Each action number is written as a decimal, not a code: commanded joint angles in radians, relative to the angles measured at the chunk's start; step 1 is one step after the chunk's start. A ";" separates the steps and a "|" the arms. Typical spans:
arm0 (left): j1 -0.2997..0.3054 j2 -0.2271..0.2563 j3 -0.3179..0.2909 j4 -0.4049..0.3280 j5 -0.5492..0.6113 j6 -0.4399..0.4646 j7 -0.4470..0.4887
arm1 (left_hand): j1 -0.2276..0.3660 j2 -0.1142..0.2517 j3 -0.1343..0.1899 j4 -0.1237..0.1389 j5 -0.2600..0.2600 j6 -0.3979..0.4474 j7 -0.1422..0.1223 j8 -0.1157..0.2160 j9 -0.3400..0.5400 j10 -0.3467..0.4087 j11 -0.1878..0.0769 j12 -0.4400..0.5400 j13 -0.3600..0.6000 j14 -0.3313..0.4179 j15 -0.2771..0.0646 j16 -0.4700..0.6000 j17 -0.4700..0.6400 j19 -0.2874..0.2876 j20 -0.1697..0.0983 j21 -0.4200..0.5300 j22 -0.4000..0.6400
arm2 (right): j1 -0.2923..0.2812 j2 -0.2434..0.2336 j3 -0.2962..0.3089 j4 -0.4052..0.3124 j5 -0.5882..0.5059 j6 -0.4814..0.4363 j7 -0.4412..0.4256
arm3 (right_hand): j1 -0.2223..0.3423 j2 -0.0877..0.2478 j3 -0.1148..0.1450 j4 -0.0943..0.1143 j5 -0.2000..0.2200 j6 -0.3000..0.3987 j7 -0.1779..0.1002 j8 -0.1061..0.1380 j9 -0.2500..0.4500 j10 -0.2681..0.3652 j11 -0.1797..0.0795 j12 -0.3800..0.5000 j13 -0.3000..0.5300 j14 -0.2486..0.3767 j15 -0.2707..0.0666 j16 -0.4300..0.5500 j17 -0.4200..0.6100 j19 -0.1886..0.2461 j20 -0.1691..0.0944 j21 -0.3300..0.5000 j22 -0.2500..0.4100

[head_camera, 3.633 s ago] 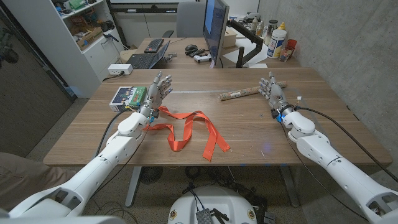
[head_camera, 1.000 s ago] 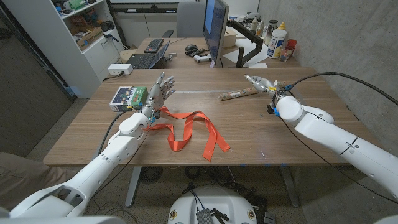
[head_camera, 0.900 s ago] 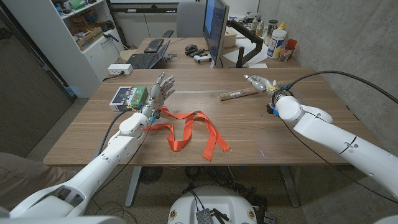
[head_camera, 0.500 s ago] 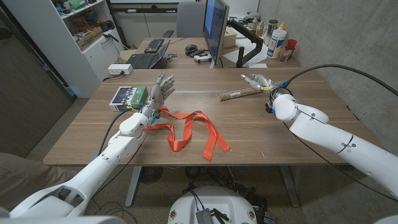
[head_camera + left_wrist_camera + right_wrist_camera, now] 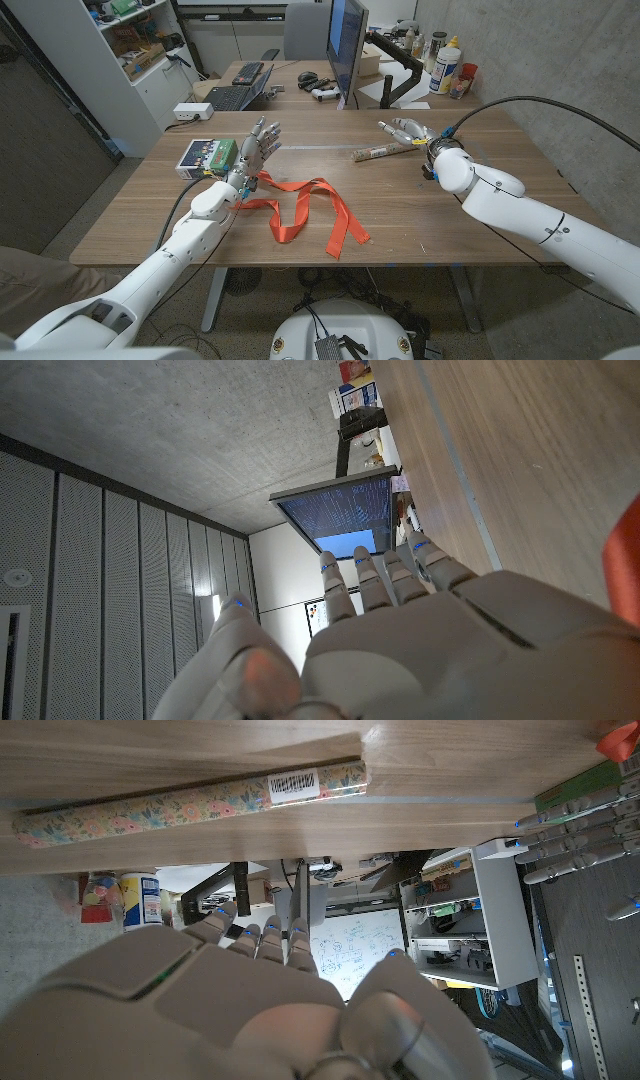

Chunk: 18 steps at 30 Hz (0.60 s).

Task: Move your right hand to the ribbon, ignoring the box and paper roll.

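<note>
An orange ribbon [image 5: 302,209] lies in loops on the wooden table [image 5: 450,215], left of the middle. My right hand [image 5: 404,130] hovers at the far right, by the right end of the floral paper roll [image 5: 383,150], fingers stretched toward the left, holding nothing. It is well apart from the ribbon. In the right wrist view the roll [image 5: 200,792] lies just beyond my right hand [image 5: 230,990]. My left hand [image 5: 255,146] stands upright with fingers apart, between the green box [image 5: 207,155] and the ribbon's far end. A bit of ribbon [image 5: 625,560] shows beside my left hand [image 5: 400,635].
A monitor [image 5: 346,45], keyboard [image 5: 247,73], bottles [image 5: 447,62] and other desk items stand on a second table behind. A white shelf unit [image 5: 140,50] is at the far left. A concrete wall runs along the right side.
My right hand has turned from upright to pointing left and has moved left and farther back, reaching the paper roll's right end. The left hand, ribbon, box and roll have not moved.
</note>
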 commanded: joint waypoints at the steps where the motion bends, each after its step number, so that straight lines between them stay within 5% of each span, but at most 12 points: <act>1: -0.008 0.002 0.001 0.005 0.002 -0.006 -0.010 | 0.011 -0.002 0.003 -0.006 0.006 0.000 0.005 -0.002 0.004 -0.003 0.004 0.005 0.005 -0.005 -0.074 0.001 0.001 -0.001 -0.006 -0.004 -0.001 | 0.037 -0.002 -0.040 -0.017 -0.065 -0.007 0.081 | 0.005 -0.007 -0.005 -0.002 0.007 0.001 -0.007 0.007 0.003 -0.001 -0.008 0.007 0.003 -0.021 -0.021 0.003 0.002 -0.003 -0.002 0.008 0.005; 18: -0.004 -0.002 -0.009 -0.005 0.008 -0.015 0.024 | 0.013 -0.003 0.002 -0.009 0.008 0.000 0.004 -0.002 0.004 -0.001 0.005 0.006 0.005 -0.005 -0.074 0.002 0.001 -0.004 -0.004 -0.005 -0.001 | 0.028 0.016 -0.061 -0.019 -0.170 0.075 0.098 | 0.001 -0.009 -0.008 -0.001 0.009 0.006 -0.011 0.009 0.004 0.006 -0.013 0.013 0.003 -0.003 -0.027 0.010 0.002 0.016 0.009 0.016 0.004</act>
